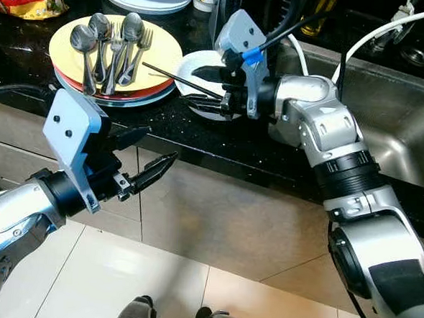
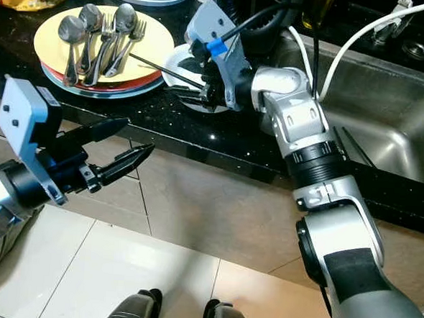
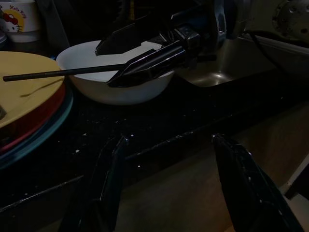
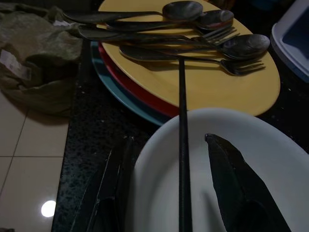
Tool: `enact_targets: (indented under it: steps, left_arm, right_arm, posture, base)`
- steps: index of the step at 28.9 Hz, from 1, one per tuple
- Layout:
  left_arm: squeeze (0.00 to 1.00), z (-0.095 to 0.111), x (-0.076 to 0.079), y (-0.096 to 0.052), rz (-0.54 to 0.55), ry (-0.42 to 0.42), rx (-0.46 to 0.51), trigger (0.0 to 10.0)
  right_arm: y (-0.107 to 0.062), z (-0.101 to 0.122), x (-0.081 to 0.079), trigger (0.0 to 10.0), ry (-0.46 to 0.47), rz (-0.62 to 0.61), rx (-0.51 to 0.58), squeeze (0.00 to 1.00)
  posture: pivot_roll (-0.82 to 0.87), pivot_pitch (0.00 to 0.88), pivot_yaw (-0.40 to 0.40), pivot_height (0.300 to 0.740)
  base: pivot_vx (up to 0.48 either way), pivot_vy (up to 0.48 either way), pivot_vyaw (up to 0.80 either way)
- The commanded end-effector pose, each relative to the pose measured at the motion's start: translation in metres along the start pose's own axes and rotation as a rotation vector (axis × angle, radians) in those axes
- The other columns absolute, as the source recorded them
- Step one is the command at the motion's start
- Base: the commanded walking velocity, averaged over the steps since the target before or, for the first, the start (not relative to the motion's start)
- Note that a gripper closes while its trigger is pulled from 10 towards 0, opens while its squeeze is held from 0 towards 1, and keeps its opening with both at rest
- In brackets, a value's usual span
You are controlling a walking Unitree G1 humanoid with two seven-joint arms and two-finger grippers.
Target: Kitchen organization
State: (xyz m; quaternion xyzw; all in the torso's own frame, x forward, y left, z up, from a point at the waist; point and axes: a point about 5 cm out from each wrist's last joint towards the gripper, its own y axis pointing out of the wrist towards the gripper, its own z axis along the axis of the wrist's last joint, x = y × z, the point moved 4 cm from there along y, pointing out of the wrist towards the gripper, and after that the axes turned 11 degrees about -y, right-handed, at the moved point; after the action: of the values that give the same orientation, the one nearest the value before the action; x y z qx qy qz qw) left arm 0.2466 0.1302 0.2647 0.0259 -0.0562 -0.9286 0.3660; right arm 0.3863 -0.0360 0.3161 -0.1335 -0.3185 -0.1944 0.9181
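We took the white bowl (image 1: 199, 72) as our landmark; it sat on the black worktop (image 1: 220, 141) between the stack of plates and the sink (image 1: 387, 119). Our right gripper (image 1: 205, 88) hung over the bowl with its fingers spread, one above and one below. A thin black chopstick (image 4: 183, 145) ran between them in the right wrist view, though we could not tell whether the fingers touched it. Its far end reached from the bowl across the rim of the yellow plate (image 1: 161, 44) beside it. We judged the gripper was placed there to take the chopstick out of the bowl, since cutlery seemed to be gathered on that plate.

The chopstick looked straight, slim and dark, of even thickness, so likely to slip or roll in a loose grip. The spoons and forks (image 1: 111, 41) lay in a loose bunch on the yellow plate, which topped a red and a blue one.

Our left gripper (image 1: 146, 155) hovered in front of the worktop edge, short of the bowl, its fingers spread and holding nothing.
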Motion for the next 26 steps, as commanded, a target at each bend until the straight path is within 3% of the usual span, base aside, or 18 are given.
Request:
enact_targets:
  steps: [1,7,8,9,10,11,26]
  left_arm:
    - [0.0,0.0001,0.0069,0.0013,-0.025,0.003,0.01,10.0]
    - [0.0,0.0006,0.0066,0.0015,-0.024,0.005,0.012,10.0]
    - [0.0,0.0007,0.0064,0.0016,-0.023,0.005,0.013,10.0]
    - [0.0,0.0007,0.0064,0.0016,-0.023,0.005,0.013,10.0]
    - [0.0,0.0008,0.0064,0.0018,-0.023,0.005,0.013,10.0]
    - [0.0,0.0008,0.0063,0.0019,-0.023,0.005,0.013,10.0]
    - [0.0,0.0013,0.0067,0.0028,-0.027,0.006,0.017,10.0]
  right_arm:
    - [-0.0023,-0.0025,0.0059,10.0,-0.033,-0.016,-0.062,0.0]
    - [-0.004,-0.0071,0.0106,10.0,-0.025,-0.044,-0.104,0.0]
    - [-0.0047,-0.0078,0.0116,4.6,-0.023,-0.048,-0.113,0.0]
    - [-0.0047,-0.0078,0.0116,4.6,-0.023,-0.048,-0.113,0.0]
    - [-0.0052,-0.0086,0.0123,4.0,-0.018,-0.051,-0.12,0.0]
    - [-0.0057,-0.0092,0.0128,0.0,-0.014,-0.052,-0.123,0.0]
    - [-0.0064,-0.0077,0.0135,0.0,-0.002,-0.045,-0.128,0.0]
  posture:
    - [0.18,0.181,-0.126,0.74]
    - [0.18,0.182,-0.127,0.74]
    - [0.18,0.182,-0.127,0.74]
    - [0.18,0.182,-0.127,0.74]
    - [0.18,0.182,-0.127,0.74]
    - [0.18,0.181,-0.127,0.74]
    - [0.18,0.177,-0.128,0.74]
  base:
    - [0.0,0.0,0.0]
    - [0.0,0.0,0.0]
    - [0.0,0.0,0.0]
    - [0.0,0.0,0.0]
    - [0.0,0.0,0.0]
    - [0.0,0.0,0.0]
    - [0.0,0.0,0.0]
